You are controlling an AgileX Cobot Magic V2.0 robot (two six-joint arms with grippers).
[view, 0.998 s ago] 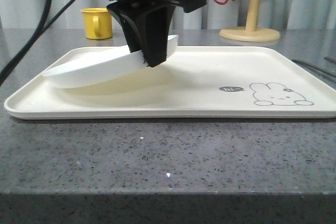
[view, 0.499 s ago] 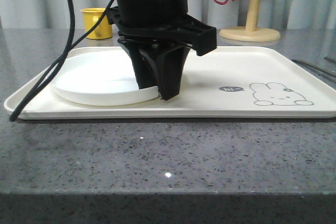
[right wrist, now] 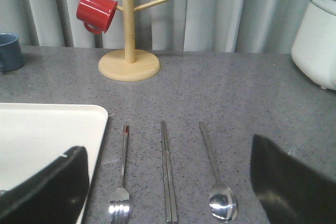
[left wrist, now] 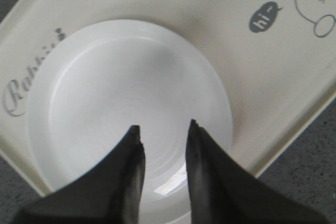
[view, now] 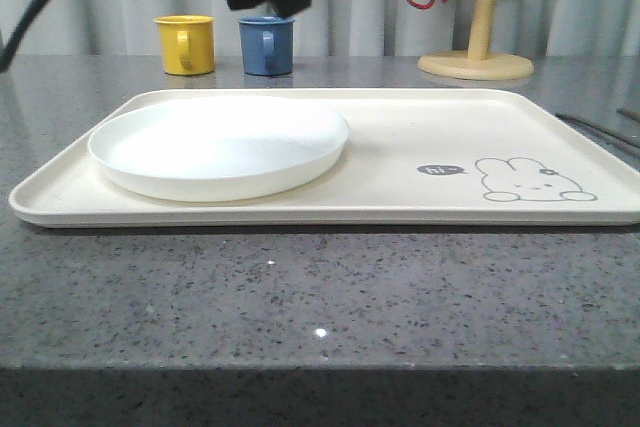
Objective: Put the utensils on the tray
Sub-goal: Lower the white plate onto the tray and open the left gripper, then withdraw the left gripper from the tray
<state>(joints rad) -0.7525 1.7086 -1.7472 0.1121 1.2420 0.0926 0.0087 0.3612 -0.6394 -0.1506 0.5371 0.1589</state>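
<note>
Currently fork [right wrist: 121, 182], chopsticks [right wrist: 167, 177], spoon [right wrist: 216, 177] lie side by side on the counter [right wrist: 236, 103] beside the tray [view: 420, 137] — none on it. Left gripper [left wrist: 163, 129] hangs above the plate [view: 215, 147], jaws slightly apart, holding nothing; right gripper [right wrist: 168, 182] wide.

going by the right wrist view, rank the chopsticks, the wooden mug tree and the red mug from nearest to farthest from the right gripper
1. chopsticks, on the counter between the fingers of the right gripper
2. mug tree, its base standing farther back
3. red mug, hung high on the tree
</note>
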